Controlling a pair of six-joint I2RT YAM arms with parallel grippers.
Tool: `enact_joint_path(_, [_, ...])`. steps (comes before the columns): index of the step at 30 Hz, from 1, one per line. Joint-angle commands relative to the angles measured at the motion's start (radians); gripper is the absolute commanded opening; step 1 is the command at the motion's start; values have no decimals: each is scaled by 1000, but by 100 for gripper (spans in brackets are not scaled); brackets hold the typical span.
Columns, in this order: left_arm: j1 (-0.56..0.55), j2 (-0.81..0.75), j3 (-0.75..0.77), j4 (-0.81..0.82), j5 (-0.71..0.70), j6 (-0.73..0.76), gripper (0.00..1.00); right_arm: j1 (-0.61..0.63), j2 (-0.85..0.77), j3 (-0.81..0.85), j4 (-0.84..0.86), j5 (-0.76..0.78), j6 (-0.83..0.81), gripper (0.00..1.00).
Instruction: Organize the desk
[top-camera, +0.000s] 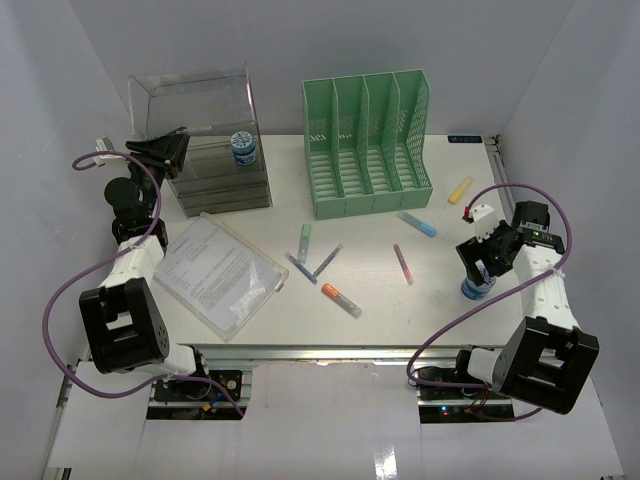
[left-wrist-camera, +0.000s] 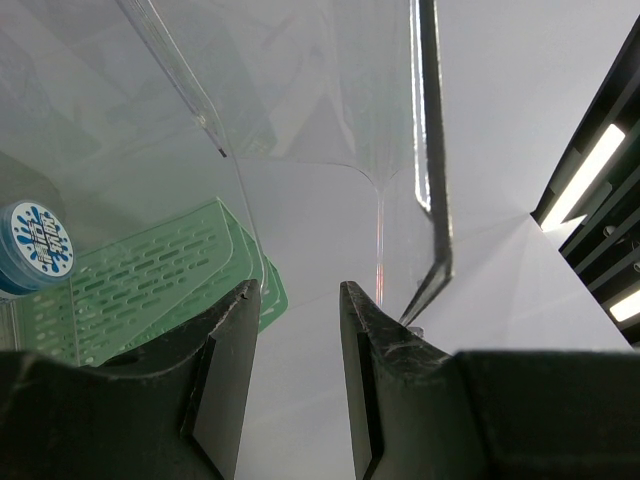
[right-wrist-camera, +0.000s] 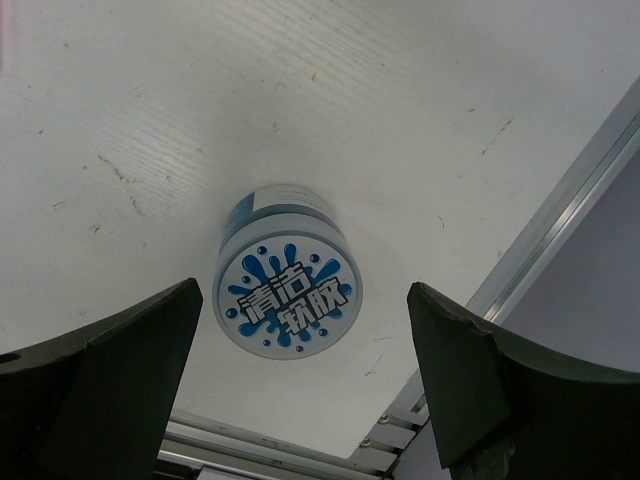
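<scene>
Two claws released: right gripper (right-wrist-camera: 300, 296) straddles a small round blue-lidded jar (right-wrist-camera: 288, 298) near the right edge of the white rectangular desk (top-camera: 440, 300). Left gripper (left-wrist-camera: 298, 292), narrowly parted and empty, sits against the clear plastic drawer box (top-camera: 205, 150), far-left corner. Coloured plastic markers (top-camera: 340, 299) scattered mid-desk.

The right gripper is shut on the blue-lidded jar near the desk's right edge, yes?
No. The right gripper is open, standing clear of the jar on both sides; the right wrist view shows it. The rest holds.
</scene>
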Motion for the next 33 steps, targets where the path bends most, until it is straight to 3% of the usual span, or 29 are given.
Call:
enact_joint_path(1, [7, -23, -1, 32, 9, 3, 49, -4, -13, -11, -10, 34, 76, 90])
enact_joint_path(8, [7, -19, 0, 33, 10, 3, 49, -6, 25, -49, -16, -14, 115, 90])
enact_joint_path(17, [8, -21, -14, 34, 11, 5, 49, -6, 91, -88, 83, 59, 131, 90])
enact_joint_path(21, [7, -19, -15, 39, 11, 1, 49, -6, 94, -87, 79, 46, 129, 96])
enact_joint_path(22, [8, -18, -15, 40, 11, 0, 49, -6, 94, -84, 72, 40, 126, 88])
enact_joint_path(24, [8, -18, -14, 40, 11, 0, 49, -6, 91, -79, 66, 33, 122, 58])
enact_joint_path(28, [8, -18, -11, 41, 11, -3, 49, -4, 92, -56, 29, 0, 96, 31])
enact_joint_path(33, [8, -19, -13, 43, 11, -8, 49, 13, 99, 21, -90, -116, 11, 9])
